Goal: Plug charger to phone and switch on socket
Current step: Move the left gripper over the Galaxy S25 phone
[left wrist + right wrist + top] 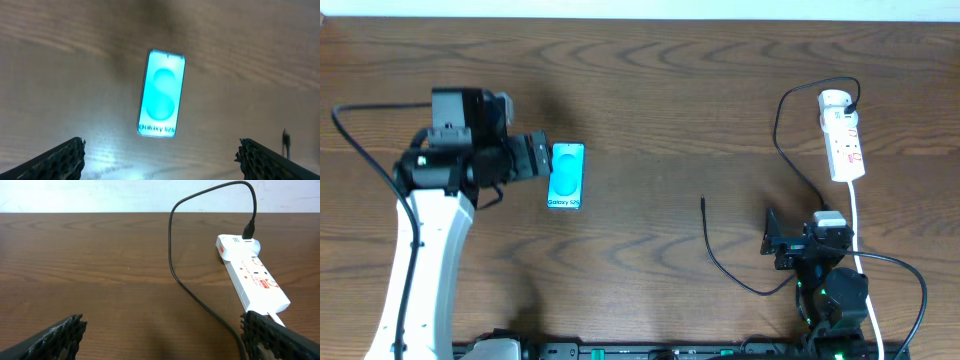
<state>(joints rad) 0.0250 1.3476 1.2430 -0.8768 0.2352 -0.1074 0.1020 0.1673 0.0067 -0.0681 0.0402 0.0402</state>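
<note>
The phone (566, 176) lies flat on the wooden table at the left, teal screen up; it also shows in the left wrist view (161, 93). My left gripper (533, 158) is open and empty just left of it, fingers spread wide (160, 160). The charger, a thin black cable (720, 260), runs from the round end of the socket across the table; its loose connector tip (703, 201) lies mid-table. The socket, a white power strip (843, 135), lies at the far right (252, 275). My right gripper (782, 243) is open and empty (162, 337), below the strip.
The strip's white cord (855, 215) runs down past my right arm toward the front edge. The black cable loops up behind the strip (210, 195). A pale wall borders the table's far edge (100, 195).
</note>
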